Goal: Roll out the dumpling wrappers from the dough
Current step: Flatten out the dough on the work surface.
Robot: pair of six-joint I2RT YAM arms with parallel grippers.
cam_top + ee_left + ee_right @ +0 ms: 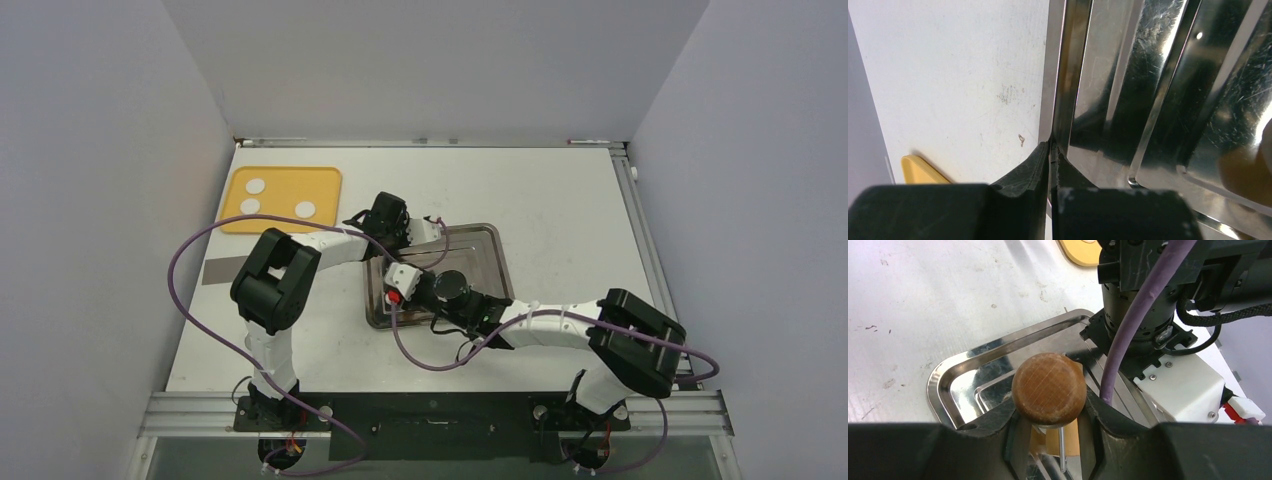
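Three small white dumpling wrappers lie on a yellow tray point(325, 190) at the far left of the table. A shiny metal tray point(490, 232) sits mid-table. My left gripper point(412, 250) point(1050, 147) is shut, pinching the metal tray's thin back rim. My right gripper point(408, 298) point(1048, 415) hangs over the same tray point(948, 370), shut on a wooden rolling pin point(1049, 387) whose rounded brown end faces the camera. The pin's shaft is mostly hidden behind that end.
A corner of the yellow tray point(918, 170) shows beside the left fingers. The left arm's wrist point(1138, 315) and purple cable point(1128, 340) stand close to the right of the pin. A grey strip point(220, 270) lies on the table's left side.
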